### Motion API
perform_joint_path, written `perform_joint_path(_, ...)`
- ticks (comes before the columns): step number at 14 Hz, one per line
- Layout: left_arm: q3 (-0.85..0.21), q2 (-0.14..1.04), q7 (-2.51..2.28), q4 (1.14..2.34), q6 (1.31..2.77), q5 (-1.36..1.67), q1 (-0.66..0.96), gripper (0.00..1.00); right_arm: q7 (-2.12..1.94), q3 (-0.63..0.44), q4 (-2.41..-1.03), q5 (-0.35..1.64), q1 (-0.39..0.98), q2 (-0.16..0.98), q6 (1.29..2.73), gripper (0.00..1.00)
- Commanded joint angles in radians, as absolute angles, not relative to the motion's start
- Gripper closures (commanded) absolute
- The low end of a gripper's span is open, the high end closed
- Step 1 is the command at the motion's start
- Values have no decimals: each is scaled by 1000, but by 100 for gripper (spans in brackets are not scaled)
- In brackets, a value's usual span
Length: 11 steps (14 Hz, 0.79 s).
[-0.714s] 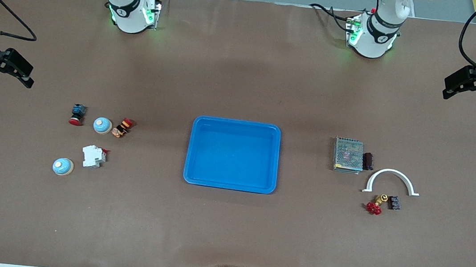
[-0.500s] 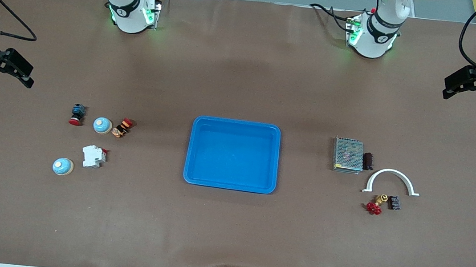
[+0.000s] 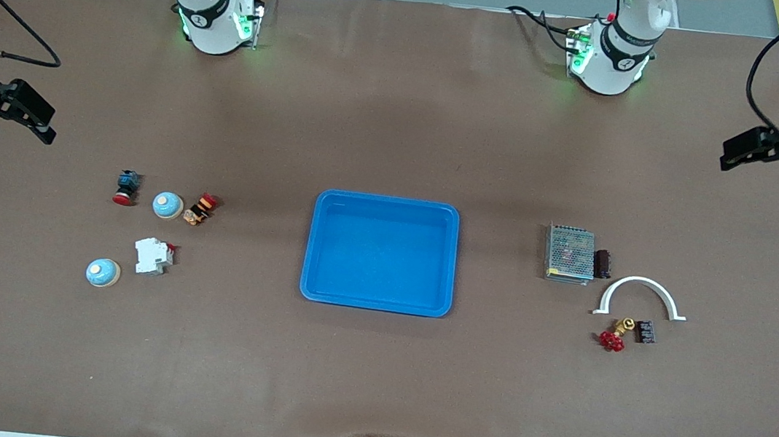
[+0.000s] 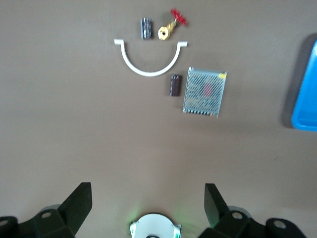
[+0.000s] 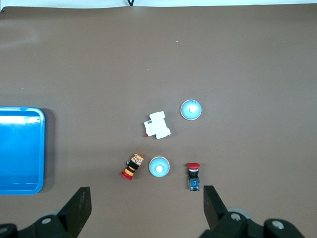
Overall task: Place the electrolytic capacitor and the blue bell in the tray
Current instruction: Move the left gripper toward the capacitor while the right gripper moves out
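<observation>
The blue tray (image 3: 381, 253) lies mid-table with nothing in it; its edge also shows in both wrist views (image 4: 306, 94) (image 5: 20, 148). The electrolytic capacitor (image 3: 603, 263) (image 4: 175, 85), a dark cylinder, lies against a mesh-covered box toward the left arm's end. Two blue bells stand toward the right arm's end: one (image 3: 167, 205) (image 5: 159, 166) farther from the front camera, the other (image 3: 103, 272) (image 5: 190, 109) nearer. My left gripper (image 3: 738, 150) (image 4: 147, 191) hangs open over the table's left-arm end. My right gripper (image 3: 41, 120) (image 5: 147, 194) hangs open over the right-arm end. Both are empty.
A mesh power-supply box (image 3: 569, 254), a white arch (image 3: 641, 280), a red-handled brass valve (image 3: 614, 336) and a black terminal block (image 3: 645, 331) surround the capacitor. A red push button (image 3: 127, 187), a striped orange part (image 3: 200, 209) and a white breaker (image 3: 152, 255) lie among the bells.
The left arm's wrist has turned and its gripper has shifted slightly toward the table's middle. The right arm and all objects have not moved.
</observation>
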State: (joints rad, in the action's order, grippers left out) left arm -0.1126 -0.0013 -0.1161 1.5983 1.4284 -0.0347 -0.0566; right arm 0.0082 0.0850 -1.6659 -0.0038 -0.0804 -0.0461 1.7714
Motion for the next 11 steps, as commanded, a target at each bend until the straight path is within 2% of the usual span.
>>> perform_joint_path(1,-115,12,-143,1698,1520,-31,-81,0,15,98,-1643,6,-66,-34,1759,0)
perform_joint_path(8,-118,15,-172,2038,1926,-28,-112,0,3,98,-1635,-18,57,92,1758,0)
perform_joint_path(11,-120,76,-173,2138,2122,-18,-126,0,5,98,-1634,-17,61,110,1759,0)
